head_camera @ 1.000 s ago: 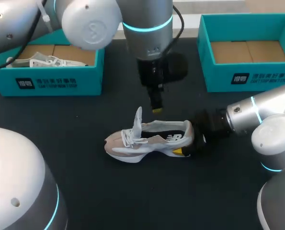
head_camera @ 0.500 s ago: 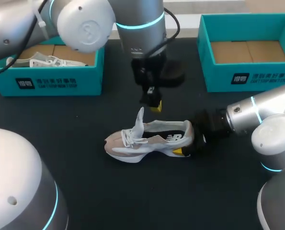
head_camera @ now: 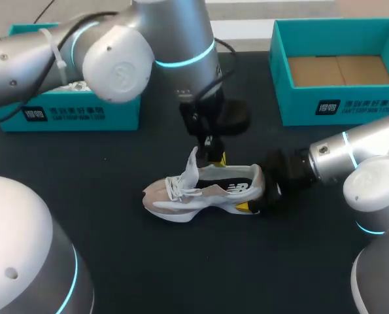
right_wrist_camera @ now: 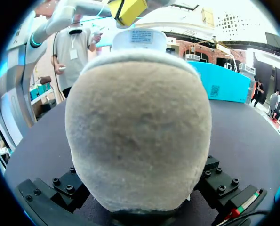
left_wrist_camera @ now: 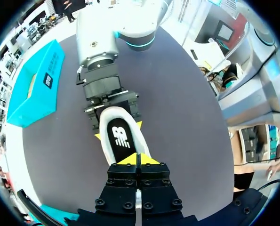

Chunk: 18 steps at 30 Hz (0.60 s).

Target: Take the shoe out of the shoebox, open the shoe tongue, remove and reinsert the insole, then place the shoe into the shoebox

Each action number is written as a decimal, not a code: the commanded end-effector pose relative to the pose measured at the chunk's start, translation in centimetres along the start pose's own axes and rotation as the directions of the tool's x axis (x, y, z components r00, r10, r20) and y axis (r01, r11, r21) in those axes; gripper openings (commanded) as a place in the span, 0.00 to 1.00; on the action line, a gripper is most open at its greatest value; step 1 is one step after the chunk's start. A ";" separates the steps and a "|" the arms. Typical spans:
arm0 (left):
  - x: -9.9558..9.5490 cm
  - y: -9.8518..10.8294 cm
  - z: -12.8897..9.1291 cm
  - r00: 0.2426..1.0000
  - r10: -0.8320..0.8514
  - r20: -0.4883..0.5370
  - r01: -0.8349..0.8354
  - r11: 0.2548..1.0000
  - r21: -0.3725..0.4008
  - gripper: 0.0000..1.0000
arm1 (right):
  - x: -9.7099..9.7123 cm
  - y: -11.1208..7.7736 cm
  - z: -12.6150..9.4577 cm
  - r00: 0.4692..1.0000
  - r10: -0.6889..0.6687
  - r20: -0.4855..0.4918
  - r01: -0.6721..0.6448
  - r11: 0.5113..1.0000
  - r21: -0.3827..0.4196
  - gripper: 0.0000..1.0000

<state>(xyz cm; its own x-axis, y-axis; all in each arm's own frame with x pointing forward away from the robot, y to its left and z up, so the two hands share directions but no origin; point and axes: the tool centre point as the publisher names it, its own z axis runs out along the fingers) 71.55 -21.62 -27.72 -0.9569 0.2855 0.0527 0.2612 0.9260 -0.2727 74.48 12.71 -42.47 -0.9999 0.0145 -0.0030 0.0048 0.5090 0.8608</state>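
Closest in, the shoe (head_camera: 204, 190) stands on its sole in the middle of the dark surface (head_camera: 181, 261), toe to the robot's left, heel to its right. The right tool (head_camera: 263, 194) has that heel. It comes in low from the right with a yellow-tipped finger pressed to each flank, clamped on the shoe. From its own wrist camera, the fuzzy beige heel fills the whole space between the fingers.

Up front, the white laces (head_camera: 178, 190) sit bunched, and the tongue (head_camera: 191, 162) stands upright, clear of the opening. That puts the black insole (left_wrist_camera: 121, 137) in plain sight, lying inside the shoe.

Just beyond, the left tool (left_wrist_camera: 137, 160) hangs right over that opening, pointing down. Its two yellow tips are pressed flat together with nothing visible between them. They sit above the insole, close by the tongue, but they don't touch the insole.

At the far edge there are two teal boxes. The left shoebox (head_camera: 70, 112) is largely hidden behind the left arm (head_camera: 116, 52). The right shoebox (head_camera: 338, 108) is open with its brown cardboard floor showing, well apart from the shoe.
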 end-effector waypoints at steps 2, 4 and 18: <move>-0.9 -0.5 2.8 1.000 -0.007 -0.017 0.007 1.000 -0.004 0.00 | -0.2 -0.2 0.3 1.000 0.001 0.001 -0.001 1.000 0.003 0.00; -1.1 -0.6 3.5 1.000 -0.014 -0.027 0.014 1.000 -0.012 0.00 | -0.2 -0.2 0.3 1.000 0.001 0.001 -0.001 1.000 0.003 0.00; -1.5 -0.8 5.0 0.996 0.017 -0.091 -0.023 0.998 -0.063 0.00 | -0.2 -0.2 0.3 1.000 0.001 0.001 -0.001 1.000 0.003 0.00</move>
<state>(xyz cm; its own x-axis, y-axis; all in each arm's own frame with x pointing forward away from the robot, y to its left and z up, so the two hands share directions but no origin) 72.11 -23.81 -32.41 -0.9376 0.3219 0.1316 0.2898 0.9324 -0.2158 74.47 12.72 -42.46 -0.9999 0.0144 -0.0030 0.0048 0.5088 0.8609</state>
